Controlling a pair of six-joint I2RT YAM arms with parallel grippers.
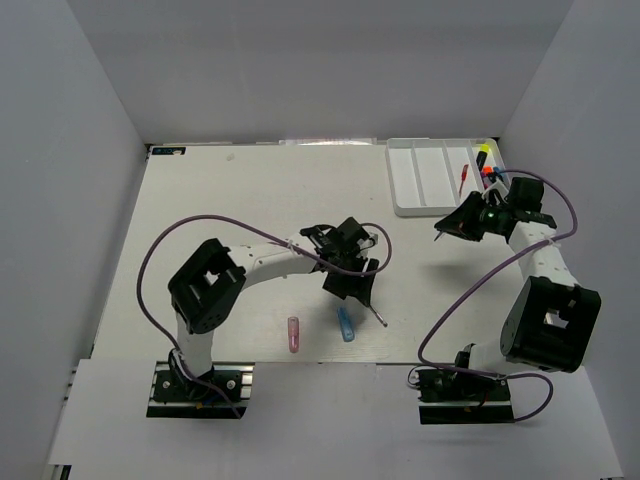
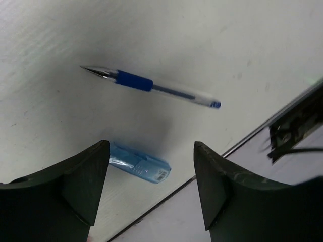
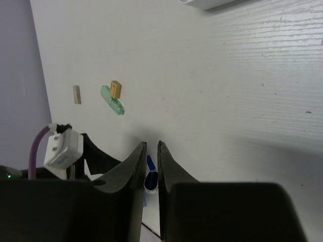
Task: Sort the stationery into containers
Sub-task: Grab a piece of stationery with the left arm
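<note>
While the left gripper (image 2: 151, 149) hangs over the table (image 1: 230, 220), I find its fingers spread wide with nothing between them. In the left wrist view, a light blue capsule (image 2: 139, 164) lies on the table just below the gap, near the left-hand finger. A blue pen (image 2: 151, 85) lies farther up the frame, slanting with its metal tip toward the upper left. It is apart from the capsule. In the top view, a pink capsule (image 1: 294, 333) lies left of the blue one, near the table's lower edge and clear of both. The right gripper (image 3: 151, 151) shows its fingers drawn narrow, with only a slit between them. A blue piece (image 3: 150, 162) shows low in that slit, but I cannot tell whether it is gripped or only lies beyond the fingers. In the right wrist view, a green capsule (image 3: 112, 100) sits at the left of the frame with a tan block (image 3: 116, 89) touching or just beside its upper end. A pale tan bit (image 3: 76, 94) lies a little farther left, apart from them. In the top view, the white tray (image 1: 412, 175) stands at the upper right, just above the right gripper. A red pen (image 1: 464, 178) lies in one of its right-hand compartments. A yellow-capped highlighter (image 1: 484, 152) lies at the tray's far right edge, not hidden by the right arm.
</note>
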